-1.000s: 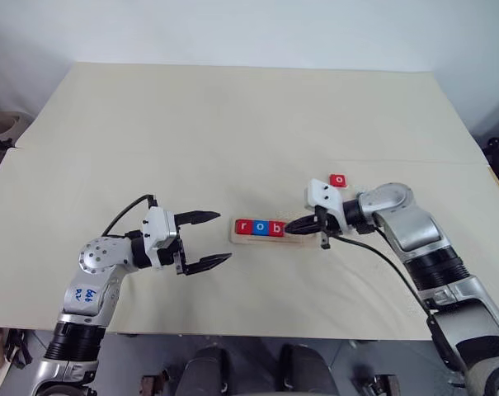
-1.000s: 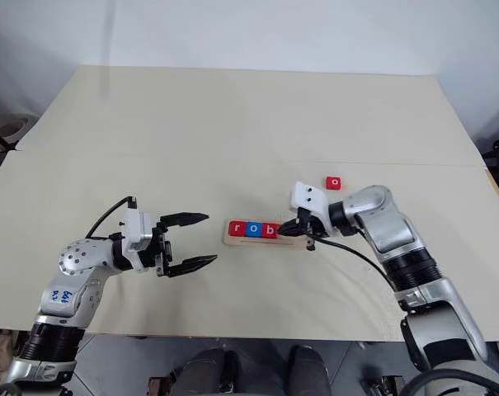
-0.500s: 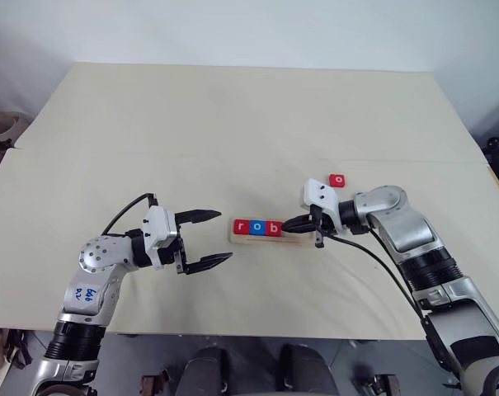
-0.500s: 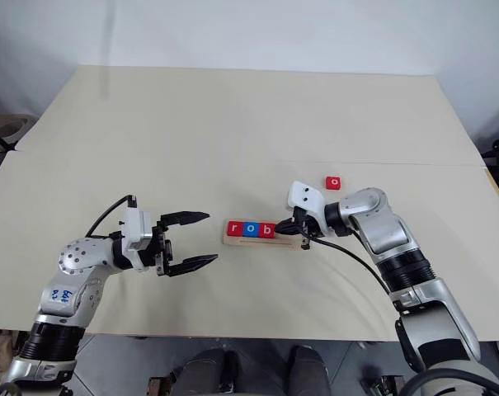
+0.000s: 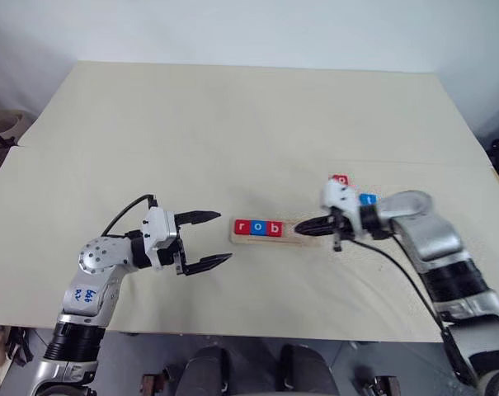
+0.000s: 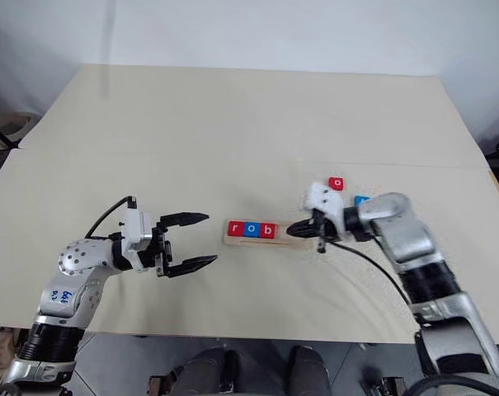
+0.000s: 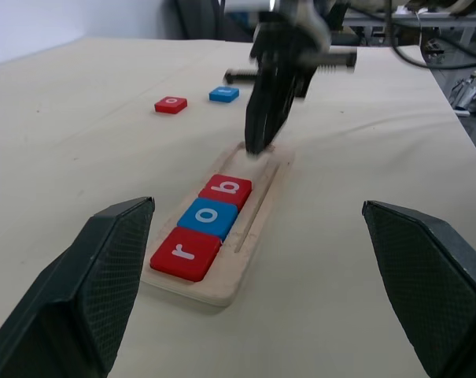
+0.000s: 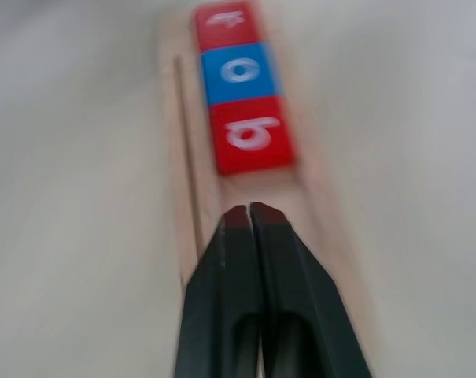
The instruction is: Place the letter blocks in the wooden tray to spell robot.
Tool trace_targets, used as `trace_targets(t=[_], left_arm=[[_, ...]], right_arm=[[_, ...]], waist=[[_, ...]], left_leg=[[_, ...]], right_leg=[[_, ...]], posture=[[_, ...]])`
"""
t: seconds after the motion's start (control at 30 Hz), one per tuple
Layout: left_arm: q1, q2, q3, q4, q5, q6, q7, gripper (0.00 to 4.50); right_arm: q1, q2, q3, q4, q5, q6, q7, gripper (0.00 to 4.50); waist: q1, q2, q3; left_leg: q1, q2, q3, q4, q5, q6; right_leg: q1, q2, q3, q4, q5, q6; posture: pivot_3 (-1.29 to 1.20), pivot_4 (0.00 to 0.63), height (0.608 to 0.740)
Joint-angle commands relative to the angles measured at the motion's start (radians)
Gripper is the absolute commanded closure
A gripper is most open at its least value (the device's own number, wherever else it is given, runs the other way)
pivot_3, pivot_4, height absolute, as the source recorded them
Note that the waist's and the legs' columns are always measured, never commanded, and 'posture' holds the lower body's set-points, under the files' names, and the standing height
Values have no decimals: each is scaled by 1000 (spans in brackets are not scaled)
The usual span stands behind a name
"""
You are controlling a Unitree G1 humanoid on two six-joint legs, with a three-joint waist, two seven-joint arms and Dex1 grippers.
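- wooden tray (image 5: 265,237) lies flat near the middle of the bench (image 5: 233,124), long axis running left-right across the robot's front, between the two end effectors.
- Three letter blocks sit in the tray, edge to edge, filling its left part: red r block (image 5: 242,227), blue o block (image 5: 258,228), red b block (image 5: 275,228). They read "rob" left to right in the head views, letters upright toward the robot.
- Right part of the tray is bare wood; a thin groove runs along its length on the robot's side of the blocks.
- Two loose blocks lie on the bench beyond the tray's right end, close to each other: red o block (image 6: 337,183) and a blue block (image 6: 362,200), letter not readable. In the head views the blue one is partly hidden by the right arm.
- right end effector (image 8: 251,211): fingers pressed together, or nearly so, tips together with nothing between them. It points left along the tray's long axis, tips over the bare right end, just short of the b block. Cannot tell if the tips touch the wood.
- left end effector (image 5: 211,240): fingers spread wide, empty, pointing right toward the tray's left end, near it but apart, roughly level.
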Motion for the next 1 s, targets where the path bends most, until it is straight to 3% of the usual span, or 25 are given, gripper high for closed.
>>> trace_targets(t=[0.03, 0.23, 0.33, 0.5, 0.67, 0.83, 1.0], left_arm=[[0, 6, 12, 0, -6, -8, -8, 0], [-9, 8, 27, 54, -3, -19, -14, 0], [-16, 3, 35, 76, -3, -24, -11, 0], [-41, -14, 32, 91, -11, -8, 0, 0], [-69, -21, 24, 101, -12, -4, -16, 0], [-74, -28, 25, 101, -6, -8, -10, 0], [-74, -36, 20, 89, -1, -8, 3, 0]], right_arm=[[97, -46, -151, -128, 88, 16, -36, 3230], [475, -7, -492, -245, 184, -161, -125, 1143], [601, 18, -579, -261, 200, -203, -174, 58], [768, 73, -712, -259, 234, -259, -240, 21], [815, 103, -691, -259, 206, -339, -284, 21], [661, 49, -589, -220, 153, -289, -357, 21], [337, -19, -452, -128, 139, 7, -475, 21]], waist=[[-1, 0, 0], [15, 0, 0], [20, 0, 0], [20, 0, 0], [20, 1, 0], [3, 1, -1], [-7, 1, -1]], left_leg=[[0, 0, 0, 0, 0, 0], [1, 0, 1, -1, 0, 0], [1, -1, 1, -1, 0, 0], [4, 0, 2, -2, 0, 0], [4, 0, 2, -2, -1, 0], [4, 0, 3, -1, -1, 0], [5, 1, 2, -1, 0, 0]], right_leg=[[0, 0, 0, 0, 0, 0], [1, 1, 0, -1, 0, 0], [1, 1, 1, -2, 0, 1], [2, 1, 2, 0, 0, 0], [1, 1, 3, 0, 0, 0], [1, 1, 4, 1, 0, 0], [1, 1, 4, 2, 0, 0]], posture=[[0, 150, 740], [0, 150, 740], [0, 150, 740], [0, 150, 740], [0, 150, 740], [0, 150, 740], [0, 150, 740]])
